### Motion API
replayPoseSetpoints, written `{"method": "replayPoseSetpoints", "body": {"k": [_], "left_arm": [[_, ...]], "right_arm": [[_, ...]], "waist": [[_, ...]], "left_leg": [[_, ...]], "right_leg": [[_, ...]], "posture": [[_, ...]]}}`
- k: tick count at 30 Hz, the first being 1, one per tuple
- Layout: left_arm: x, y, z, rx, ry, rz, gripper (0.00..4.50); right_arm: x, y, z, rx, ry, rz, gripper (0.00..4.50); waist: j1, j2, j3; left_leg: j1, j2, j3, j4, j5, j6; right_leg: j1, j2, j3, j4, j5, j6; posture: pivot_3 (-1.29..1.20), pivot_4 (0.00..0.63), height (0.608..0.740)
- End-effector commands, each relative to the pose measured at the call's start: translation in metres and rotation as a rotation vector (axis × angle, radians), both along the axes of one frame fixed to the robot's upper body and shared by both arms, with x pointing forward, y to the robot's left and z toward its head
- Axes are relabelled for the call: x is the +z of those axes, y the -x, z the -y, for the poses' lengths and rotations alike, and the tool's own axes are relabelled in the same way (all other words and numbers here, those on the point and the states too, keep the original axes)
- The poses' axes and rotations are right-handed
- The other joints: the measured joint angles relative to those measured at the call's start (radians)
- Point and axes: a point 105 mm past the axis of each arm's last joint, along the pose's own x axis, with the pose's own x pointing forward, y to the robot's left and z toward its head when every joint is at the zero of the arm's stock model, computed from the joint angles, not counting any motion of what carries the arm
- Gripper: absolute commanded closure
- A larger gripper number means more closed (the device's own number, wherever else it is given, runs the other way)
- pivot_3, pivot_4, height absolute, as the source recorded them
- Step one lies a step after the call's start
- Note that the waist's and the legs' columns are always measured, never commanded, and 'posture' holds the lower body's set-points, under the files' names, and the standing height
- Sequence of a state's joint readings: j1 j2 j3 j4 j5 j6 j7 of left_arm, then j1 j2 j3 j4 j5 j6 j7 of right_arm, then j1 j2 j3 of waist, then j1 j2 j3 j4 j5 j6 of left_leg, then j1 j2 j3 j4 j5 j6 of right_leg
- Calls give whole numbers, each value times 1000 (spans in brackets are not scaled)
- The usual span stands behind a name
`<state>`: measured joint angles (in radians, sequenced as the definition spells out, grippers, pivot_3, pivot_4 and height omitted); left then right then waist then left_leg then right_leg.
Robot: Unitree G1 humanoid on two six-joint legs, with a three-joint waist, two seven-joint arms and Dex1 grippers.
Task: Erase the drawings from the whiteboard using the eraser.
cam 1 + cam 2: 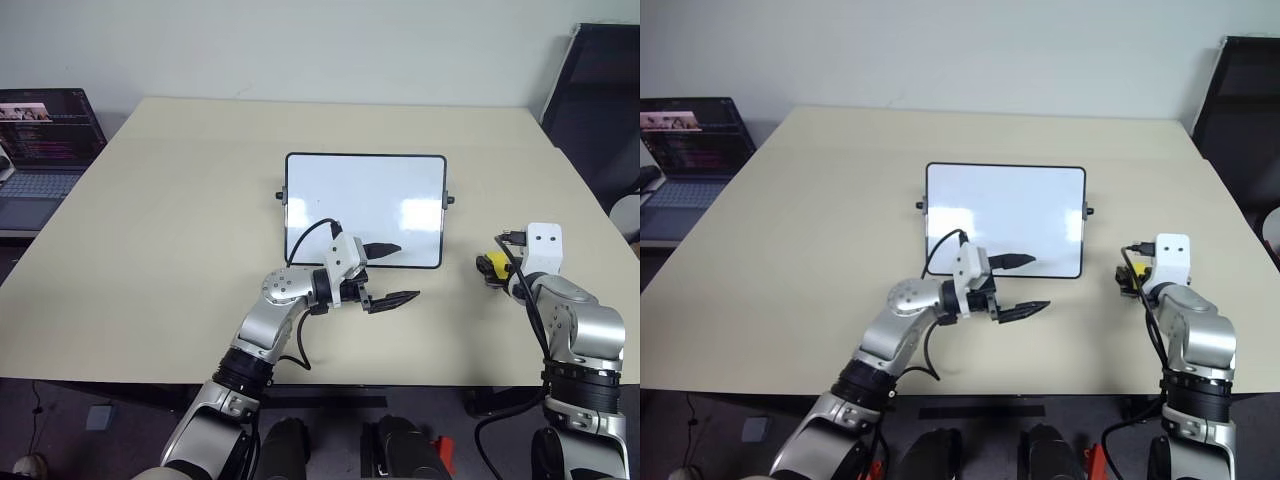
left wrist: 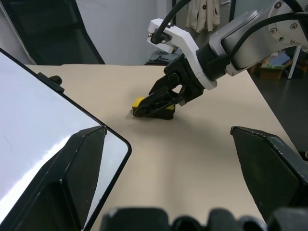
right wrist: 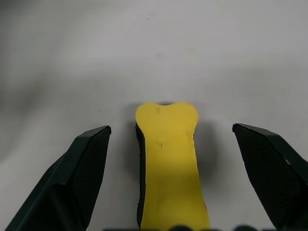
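Lying lengthwise between claw [image 3: 168, 178] fingers, eraser [image 3: 168, 163].

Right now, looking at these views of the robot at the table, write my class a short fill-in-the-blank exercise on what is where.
1. The eraser lies on the table between the open fingers of the robot's ____ gripper.
2. The eraser's top face is ____ in colour.
3. One finger of the open left gripper reaches over the near edge of the ____.
4. At the table's far left stands an open ____.

Missing words: right; yellow; whiteboard; laptop
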<state>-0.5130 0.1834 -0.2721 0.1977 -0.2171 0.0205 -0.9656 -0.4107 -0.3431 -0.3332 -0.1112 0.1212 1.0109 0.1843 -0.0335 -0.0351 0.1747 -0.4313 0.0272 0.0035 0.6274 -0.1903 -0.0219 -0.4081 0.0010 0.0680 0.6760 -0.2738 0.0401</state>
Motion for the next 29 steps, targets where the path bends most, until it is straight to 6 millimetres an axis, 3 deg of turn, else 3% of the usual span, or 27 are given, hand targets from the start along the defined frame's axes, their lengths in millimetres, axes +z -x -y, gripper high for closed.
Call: {"method": "replayPoseSetpoints", "body": {"k": [1,4,6,9,11,14,17,22,26,29], "left_arm": [[19,-11,-15,74,10,67,0],[26,-34,-50,264,22,81,0],[37,-54,-90,477,59,104,0],[43,-69,-134,702,90,129,0],[40,-74,-167,866,84,143,0],[36,-72,-195,1022,68,174,0],[28,-61,-233,1239,86,183,0],[1,-49,-243,1364,99,112,0],[-4,-50,-238,1360,100,75,0],[-4,-50,-230,1326,98,63,0]], "right_arm": [[25,-4,6,-46,-42,108,33],[50,-3,16,-100,-37,243,33],[73,1,30,-157,21,362,33],[86,7,48,-208,102,452,33],[83,11,56,-238,127,491,33],[71,15,64,-249,202,516,33],[46,25,79,-349,233,489,33],[4,42,94,-429,259,404,33],[-8,62,101,-451,279,361,33],[-6,75,102,-462,283,352,33]], "waist": [[0,0,0],[-1,0,0],[-1,1,1],[0,1,1],[1,1,0],[1,0,0],[2,0,0],[3,0,0],[5,0,0],[4,1,0]], "left_leg": [[0,0,0,0,0,0],[0,0,0,0,0,0],[0,1,0,0,0,0],[0,1,0,0,0,0],[0,1,0,0,0,0],[0,1,0,0,0,0],[0,0,0,0,0,0],[1,1,0,0,0,0],[1,0,0,1,0,0],[2,1,1,0,0,0]], "right_leg": [[0,0,0,0,0,0],[0,0,0,0,0,0],[0,0,0,1,0,0],[0,0,0,0,0,0],[0,-1,0,0,0,1],[0,-2,0,-1,0,1],[1,-3,0,0,0,1],[1,-3,0,1,0,1],[1,-3,0,1,0,1],[1,-3,0,2,0,1]], "posture": [[0,150,740],[0,150,740],[0,150,740],[0,150,740],[0,150,740],[0,150,740],[0,150,740],[0,150,740],[0,150,740],[0,150,740]]}}
